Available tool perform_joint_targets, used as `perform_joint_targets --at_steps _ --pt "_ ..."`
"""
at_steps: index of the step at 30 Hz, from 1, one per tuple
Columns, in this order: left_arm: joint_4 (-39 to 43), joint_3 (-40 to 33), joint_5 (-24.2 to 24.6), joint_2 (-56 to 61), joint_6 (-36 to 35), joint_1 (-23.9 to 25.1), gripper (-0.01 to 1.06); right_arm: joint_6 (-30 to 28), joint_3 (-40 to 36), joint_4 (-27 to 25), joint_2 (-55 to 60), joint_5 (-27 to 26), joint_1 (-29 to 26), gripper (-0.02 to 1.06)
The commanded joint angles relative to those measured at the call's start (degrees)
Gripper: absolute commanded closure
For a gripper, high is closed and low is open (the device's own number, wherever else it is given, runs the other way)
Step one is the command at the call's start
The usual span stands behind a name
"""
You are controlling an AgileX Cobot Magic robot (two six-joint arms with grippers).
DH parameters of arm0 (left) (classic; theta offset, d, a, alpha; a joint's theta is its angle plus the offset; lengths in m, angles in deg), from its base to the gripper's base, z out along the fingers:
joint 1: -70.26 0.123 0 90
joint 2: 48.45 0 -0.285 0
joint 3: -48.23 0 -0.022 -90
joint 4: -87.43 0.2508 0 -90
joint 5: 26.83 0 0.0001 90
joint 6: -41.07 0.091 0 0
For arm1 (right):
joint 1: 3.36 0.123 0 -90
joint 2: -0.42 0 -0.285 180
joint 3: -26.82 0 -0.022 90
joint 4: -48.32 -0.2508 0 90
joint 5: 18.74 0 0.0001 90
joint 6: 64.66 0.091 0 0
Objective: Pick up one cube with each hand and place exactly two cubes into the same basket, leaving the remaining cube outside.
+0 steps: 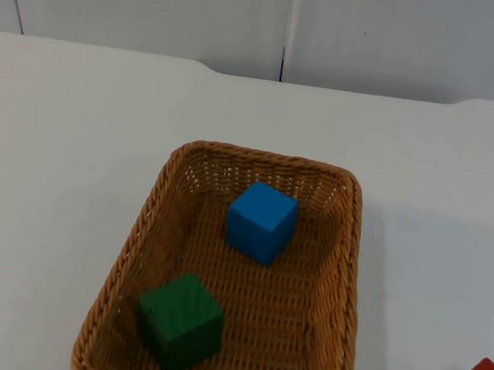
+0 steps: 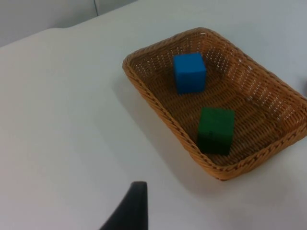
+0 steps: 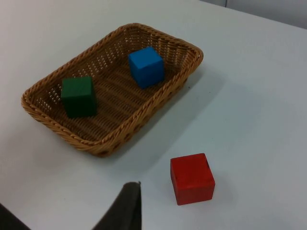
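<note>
On the table (image 1: pixel 56 167) we find the basket (image 1: pixel 344 281) already holding two cubes, the blue cube (image 1: pixel 261 222) toward its far end and the green cube (image 1: pixel 179 323) toward its near end, while the red cube (image 3: pixel 192 178) sits outside, just off the basket's right side, so we judge the task done. Of the left gripper (image 2: pixel 128 211) and right gripper (image 3: pixel 125 207), both back from the basket, we see one black fingertip each, and the right one's fingers stand open, but we cannot tell how the left one's fingers stand.
</note>
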Motion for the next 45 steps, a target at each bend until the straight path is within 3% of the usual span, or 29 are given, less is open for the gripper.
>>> perform_joint_targets --at_steps 1,14,32,45 --pt "0.47 -0.32 -0.61 0.24 -0.42 -0.17 0.0 0.19 -0.12 0.29 -0.25 -0.17 0.16 -0.01" --pt "0.47 -0.32 -0.61 0.24 -0.42 -0.17 0.0 0.19 -0.12 0.29 -0.25 -0.17 -1.17 -0.01" --pt "0.47 -0.32 -0.61 0.24 -0.42 -0.17 0.0 0.19 -0.12 0.34 -0.25 -0.17 -19.5 -0.01" --pt "0.47 -0.32 -0.61 0.24 -0.42 -0.29 0.0 0.19 -0.12 0.34 -0.25 -0.27 -29.17 -0.01"
